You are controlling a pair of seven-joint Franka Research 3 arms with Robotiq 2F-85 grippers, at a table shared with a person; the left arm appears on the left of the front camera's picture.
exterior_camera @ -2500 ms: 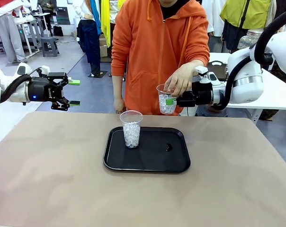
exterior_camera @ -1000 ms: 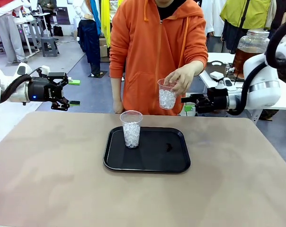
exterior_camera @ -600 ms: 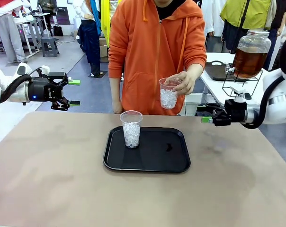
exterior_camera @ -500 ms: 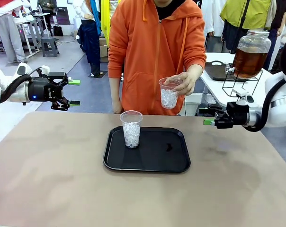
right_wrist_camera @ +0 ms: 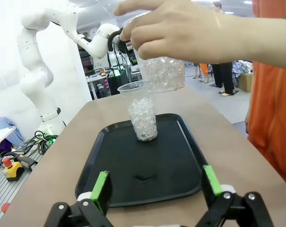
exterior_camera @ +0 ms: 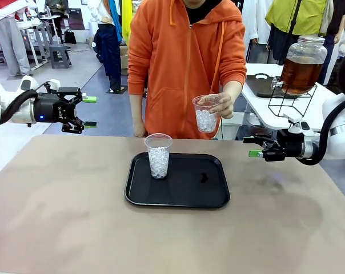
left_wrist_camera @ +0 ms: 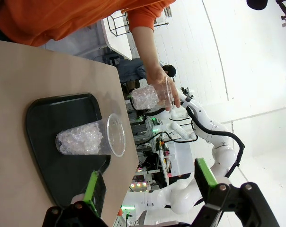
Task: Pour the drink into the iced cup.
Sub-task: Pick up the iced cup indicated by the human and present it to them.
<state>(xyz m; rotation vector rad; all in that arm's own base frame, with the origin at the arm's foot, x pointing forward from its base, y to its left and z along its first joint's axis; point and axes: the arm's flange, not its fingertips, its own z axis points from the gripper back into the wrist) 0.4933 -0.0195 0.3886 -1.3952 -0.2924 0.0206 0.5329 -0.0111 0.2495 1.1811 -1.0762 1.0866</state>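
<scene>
Tan table [exterior_camera: 58, 217], left jaws wide apart, empty, right jaws wide apart, empty.

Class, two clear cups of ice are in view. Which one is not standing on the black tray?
The cup gripped by the person's hand, held in the air. The other cup stands upright on the black tray.

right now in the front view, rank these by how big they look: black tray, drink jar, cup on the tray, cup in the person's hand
1. black tray
2. drink jar, though it stands farther off
3. cup on the tray and held cup: these look alike, so not ranked
</scene>
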